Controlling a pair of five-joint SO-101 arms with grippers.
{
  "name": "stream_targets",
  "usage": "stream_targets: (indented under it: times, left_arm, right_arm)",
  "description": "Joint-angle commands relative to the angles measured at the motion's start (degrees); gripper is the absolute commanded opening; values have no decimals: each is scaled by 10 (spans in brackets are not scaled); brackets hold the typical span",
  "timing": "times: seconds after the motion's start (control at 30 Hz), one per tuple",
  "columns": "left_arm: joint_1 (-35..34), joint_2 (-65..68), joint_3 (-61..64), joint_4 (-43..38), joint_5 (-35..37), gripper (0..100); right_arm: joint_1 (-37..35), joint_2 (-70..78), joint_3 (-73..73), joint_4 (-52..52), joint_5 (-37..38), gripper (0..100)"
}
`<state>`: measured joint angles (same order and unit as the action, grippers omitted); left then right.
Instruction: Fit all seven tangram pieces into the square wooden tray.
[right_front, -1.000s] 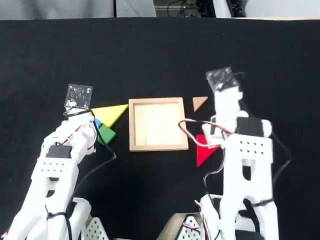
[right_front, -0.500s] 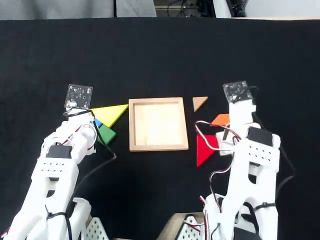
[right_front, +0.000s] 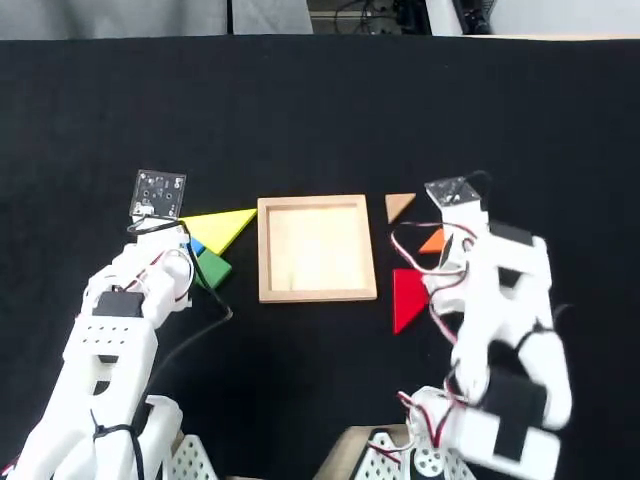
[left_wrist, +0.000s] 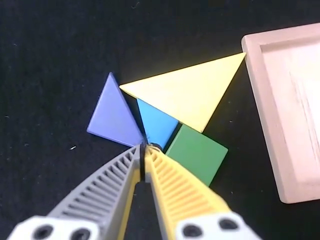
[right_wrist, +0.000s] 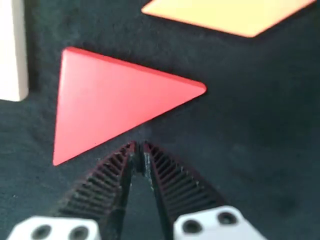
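Right of the tray (right_front: 317, 248), the red triangle (right_front: 405, 298) points right, its long edge running from near left to far right. The right claw (right_wrist: 137, 147) is pinched closed, empty, just beside it. Left of the tray, the left claw (left_wrist: 145, 148), also closed and empty, sits by the yellow triangle (left_wrist: 187, 90), which points at the tray.

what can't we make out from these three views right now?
High view: the left arm covers the purple triangle and most of the blue piece.
High view: the right arm overlaps the orange piece, so its full outline is hidden.
Right wrist view: the orange piece is cut off by the frame edge.
Left wrist view: the tray is cut off by the edge.
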<state>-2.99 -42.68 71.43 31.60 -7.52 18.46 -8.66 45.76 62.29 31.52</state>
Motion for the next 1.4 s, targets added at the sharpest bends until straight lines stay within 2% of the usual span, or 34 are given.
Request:
stream_targets:
  times: [0.0, 0.27, 0.4, 0.6, 0.73, 1.0, 1.13, 1.37]
  left_arm:
    - [1, -1, -3, -8, -1, 30]
    - [1, -1, -3, -8, -1, 30]
    - [1, -1, -3, -8, -1, 30]
    - [1, -1, -3, -8, -1, 30]
    - [1, -1, -3, -8, -1, 30]
    - [1, -1, -4, -9, -1, 30]
    - [1, -1, -4, -9, -2, 30]
    - [1, -1, -4, -9, -2, 30]
  right_arm:
    - [9, 52, -58, -8, 9, 10]
    - [3, 167, -163, -4, 6, 10]
    - [-37, 201, -204, -4, 5, 10]
    - [-111, 180, -226, -5, -4, 10]
    - [-118, 146, -240, -4, -52, 10]
    - [-130, 129, -237, -4, -59, 11]
    - [-98, 120, -231, 1, -59, 11]
    - [56, 94, -252, -40, -55, 11]
